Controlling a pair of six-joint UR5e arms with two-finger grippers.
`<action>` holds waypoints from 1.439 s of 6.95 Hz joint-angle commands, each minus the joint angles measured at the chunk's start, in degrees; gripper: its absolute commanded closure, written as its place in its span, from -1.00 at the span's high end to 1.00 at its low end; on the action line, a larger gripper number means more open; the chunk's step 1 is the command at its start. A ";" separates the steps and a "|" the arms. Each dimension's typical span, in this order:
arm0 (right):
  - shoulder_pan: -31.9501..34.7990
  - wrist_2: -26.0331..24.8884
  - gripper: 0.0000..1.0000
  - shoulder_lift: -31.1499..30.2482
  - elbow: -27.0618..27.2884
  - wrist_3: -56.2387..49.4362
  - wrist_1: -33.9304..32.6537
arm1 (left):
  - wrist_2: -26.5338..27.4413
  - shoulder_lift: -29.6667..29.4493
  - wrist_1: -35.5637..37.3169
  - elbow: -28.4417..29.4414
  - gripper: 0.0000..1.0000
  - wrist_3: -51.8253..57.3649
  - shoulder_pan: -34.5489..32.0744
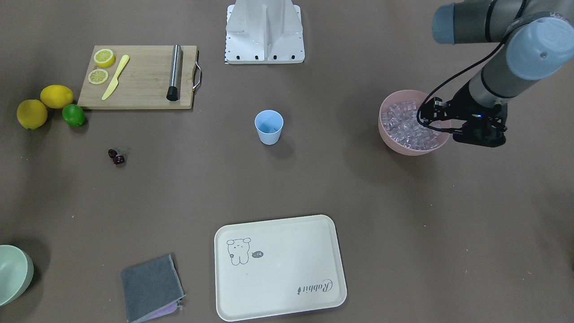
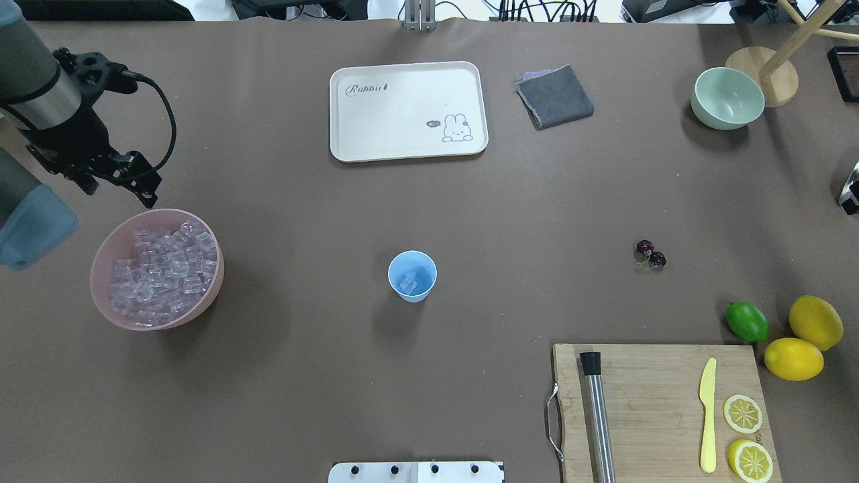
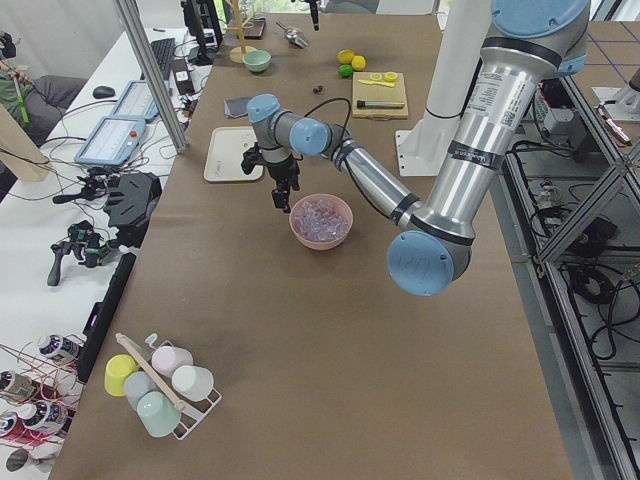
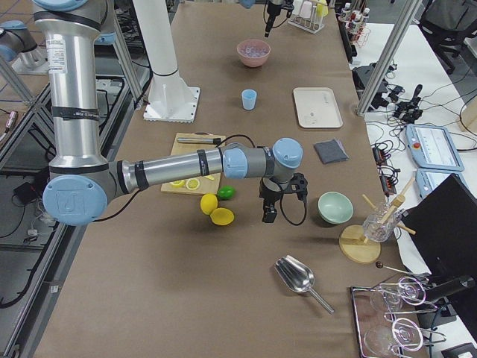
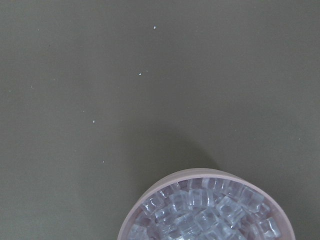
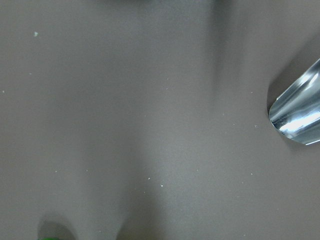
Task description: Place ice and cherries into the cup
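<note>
The light blue cup (image 2: 412,276) stands mid-table and holds one ice cube (image 2: 407,286). The pink bowl (image 2: 100,295) at the left is full of ice (image 2: 164,268), which also shows in the left wrist view (image 5: 205,215). My left gripper (image 2: 119,193) hangs above the table just beyond the bowl's far rim. Its jaws look spread and it holds nothing. The cherries (image 2: 650,253) lie on the table right of the cup. My right gripper (image 4: 268,216) hovers over the table's right part, near the lemons. Its fingers are open.
A white tray (image 2: 402,111), a grey cloth (image 2: 554,96) and a pale green bowl (image 2: 727,98) lie at the far side. A cutting board (image 2: 661,409) with a steel muddler, a yellow knife and lemon slices is at the near right. A lime (image 2: 746,321), lemons and a metal scoop (image 4: 298,276) lie nearby.
</note>
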 commanded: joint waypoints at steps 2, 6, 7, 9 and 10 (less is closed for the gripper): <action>-0.21 0.01 1.00 -0.06 -0.26 0.48 0.01 | 0.52 4.32 -0.01 -4.98 0.94 0.15 7.28; -0.47 -0.08 1.00 -0.23 -0.26 0.57 0.01 | 3.24 8.21 -0.10 -5.43 0.93 1.46 9.76; -0.47 0.01 1.00 -0.23 -0.26 0.57 0.01 | 3.33 8.30 -0.27 -4.56 0.93 1.73 9.84; -0.56 0.01 1.00 -0.23 -0.35 0.57 -0.07 | 3.16 7.77 -0.89 -2.27 0.93 2.26 10.02; -0.56 -0.08 1.00 -0.23 -0.35 0.57 -0.08 | 3.25 7.68 -0.98 -1.74 0.93 2.26 11.15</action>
